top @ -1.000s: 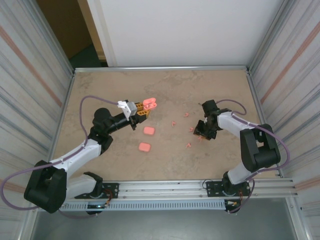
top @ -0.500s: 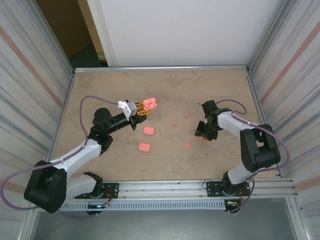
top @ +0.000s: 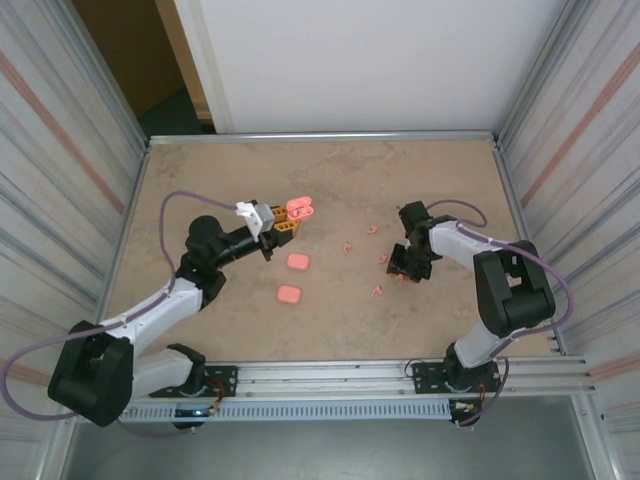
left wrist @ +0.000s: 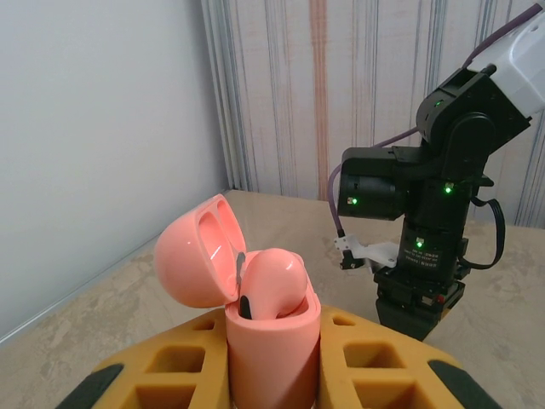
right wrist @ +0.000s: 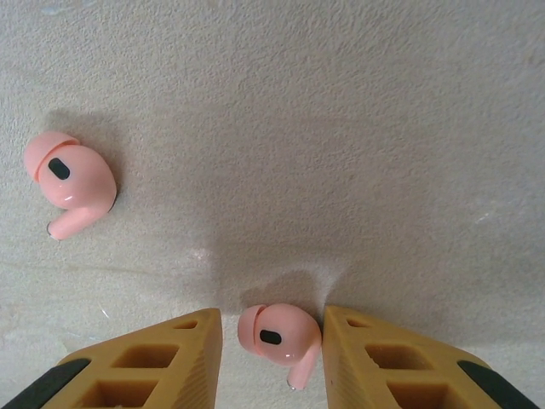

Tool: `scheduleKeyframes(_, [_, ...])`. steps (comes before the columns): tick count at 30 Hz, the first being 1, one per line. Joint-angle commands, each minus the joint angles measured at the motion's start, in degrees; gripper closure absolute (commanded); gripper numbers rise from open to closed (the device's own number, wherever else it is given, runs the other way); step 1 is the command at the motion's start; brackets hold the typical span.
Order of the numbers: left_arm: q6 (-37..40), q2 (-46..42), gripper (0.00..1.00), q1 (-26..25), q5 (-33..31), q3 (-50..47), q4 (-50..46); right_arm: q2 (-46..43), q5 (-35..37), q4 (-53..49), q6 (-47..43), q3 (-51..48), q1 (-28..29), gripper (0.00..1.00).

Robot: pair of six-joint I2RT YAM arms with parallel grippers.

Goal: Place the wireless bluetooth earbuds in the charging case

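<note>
My left gripper is shut on a pink charging case, held upright above the table. Its lid is flipped open and one earbud sits in it. My right gripper is down at the table, open, its yellow fingers on either side of a pink earbud lying flat. The right finger touches the earbud; a small gap remains on the left. A second earbud lies apart, up and to the left. From above, the right gripper stands among scattered earbuds.
Two closed pink cases lie on the tabletop between the arms. More loose earbuds lie mid-table. Metal-framed walls close in the table on both sides and at the back. The right arm faces the left wrist camera.
The right gripper's fingers have drawn slightly closer around the earbud, and its wrist has shifted a little left. The left arm and case have not moved.
</note>
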Motion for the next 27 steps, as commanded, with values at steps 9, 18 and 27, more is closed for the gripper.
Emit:
scheduleKeyframes(9, [1.3,-1.6,1.00,-0.4,0.4,0.8,0.5,2.2,3.5,-1.4,-2.1,3.1,0.7,0.66])
scheduleKeyframes(18, [1.3,-1.4,1.00,-0.3,0.4,0.9,0.4,1.8,4.4,-3.8,-3.4,4.7,0.9,0.63])
scheduleKeyframes(27, [1.3,-1.5,1.00,-0.4,0.4,0.9,0.2,2.8,3.6,-2.9,-3.4,4.2,1.4,0.64])
